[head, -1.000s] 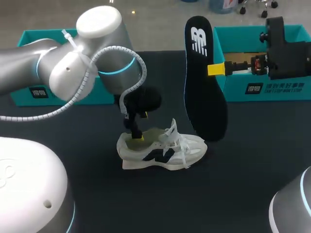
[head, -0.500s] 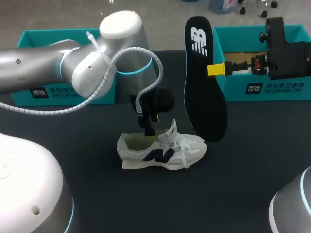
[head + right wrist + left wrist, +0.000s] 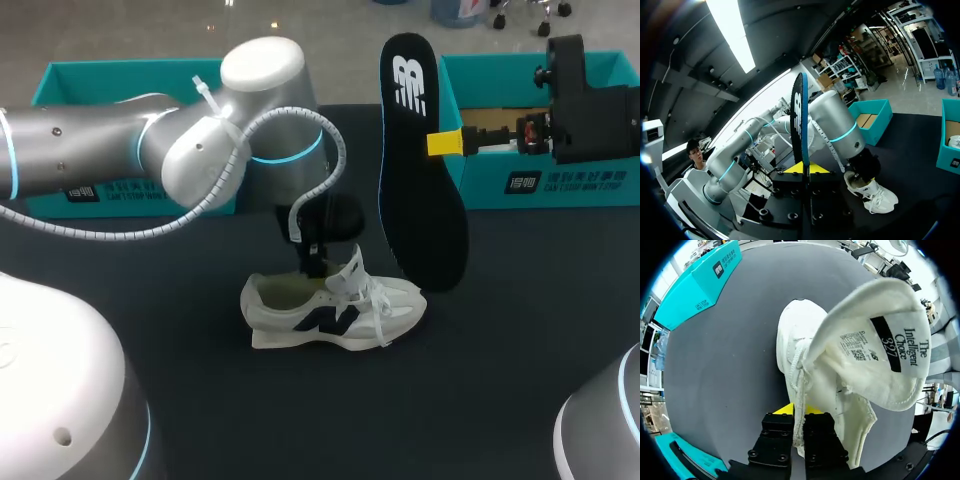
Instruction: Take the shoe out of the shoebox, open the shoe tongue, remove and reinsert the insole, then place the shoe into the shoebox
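A white shoe (image 3: 330,310) stands on its sole on the dark table (image 3: 520,340), toe to the right. My left gripper (image 3: 316,264) comes down at the shoe's opening. In the left wrist view the left gripper (image 3: 796,412) is shut on the lower edge of the shoe tongue (image 3: 875,340), which stands raised with its label showing. The black insole (image 3: 420,170) stands upright to the right of the shoe, with its lower end near the toe. My right gripper (image 3: 445,143) is shut on the insole's edge. Seen from the right wrist, the insole (image 3: 799,115) runs edge-on between the right gripper's (image 3: 804,169) yellow tips.
A teal shoebox (image 3: 530,180) stands at the back right, behind my right gripper. Another teal box part (image 3: 120,190) sits at the back left, behind my left arm (image 3: 200,150). The table in front of the shoe is bare.
My left gripper moved right from the heel end of the shoe's opening to the tongue and shut on it. The right arm and insole kept still.
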`<state>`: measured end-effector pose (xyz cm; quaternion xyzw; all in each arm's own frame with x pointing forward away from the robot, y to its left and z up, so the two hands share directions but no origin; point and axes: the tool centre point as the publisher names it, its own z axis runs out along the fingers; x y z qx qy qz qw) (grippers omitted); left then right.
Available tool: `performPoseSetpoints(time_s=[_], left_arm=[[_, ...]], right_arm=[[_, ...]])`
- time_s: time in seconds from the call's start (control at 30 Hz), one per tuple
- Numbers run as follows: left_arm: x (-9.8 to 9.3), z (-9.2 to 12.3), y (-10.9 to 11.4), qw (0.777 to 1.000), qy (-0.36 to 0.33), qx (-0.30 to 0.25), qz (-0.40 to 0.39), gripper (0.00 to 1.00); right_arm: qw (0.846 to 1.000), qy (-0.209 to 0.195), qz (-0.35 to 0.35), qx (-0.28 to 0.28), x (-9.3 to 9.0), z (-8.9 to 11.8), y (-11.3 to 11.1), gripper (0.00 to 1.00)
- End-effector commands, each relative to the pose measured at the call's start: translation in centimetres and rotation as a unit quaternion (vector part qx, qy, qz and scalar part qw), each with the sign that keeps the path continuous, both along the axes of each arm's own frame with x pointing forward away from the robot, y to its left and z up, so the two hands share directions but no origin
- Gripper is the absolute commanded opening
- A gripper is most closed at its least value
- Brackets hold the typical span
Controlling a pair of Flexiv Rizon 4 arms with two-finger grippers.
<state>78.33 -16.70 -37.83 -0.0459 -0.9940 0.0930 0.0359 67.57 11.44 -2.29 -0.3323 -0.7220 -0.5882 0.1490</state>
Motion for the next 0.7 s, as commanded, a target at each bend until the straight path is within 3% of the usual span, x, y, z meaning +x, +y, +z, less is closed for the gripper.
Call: performPoseSetpoints(time_s=[0.03,0.53,0.7], left_arm=[[-1.3,0.1,1.0,0.999,-0.035,0.003,0.041,0.0],[-1.3,0.1,1.0,0.999,-0.035,0.003,0.041,0.0],[-0.3,1.8,1.6,0.999,-0.008,0.01,-0.033,0.0]], right_arm=[[1.0,0.001,0.0,-0.001,0.1,-0.1,0.2,0.0],[1.0,0.001,0.0,-0.001,0.1,-0.1,0.2,0.0],[1.0,0.001,0.0,-0.001,0.1,-0.1,0.2,0.0]])
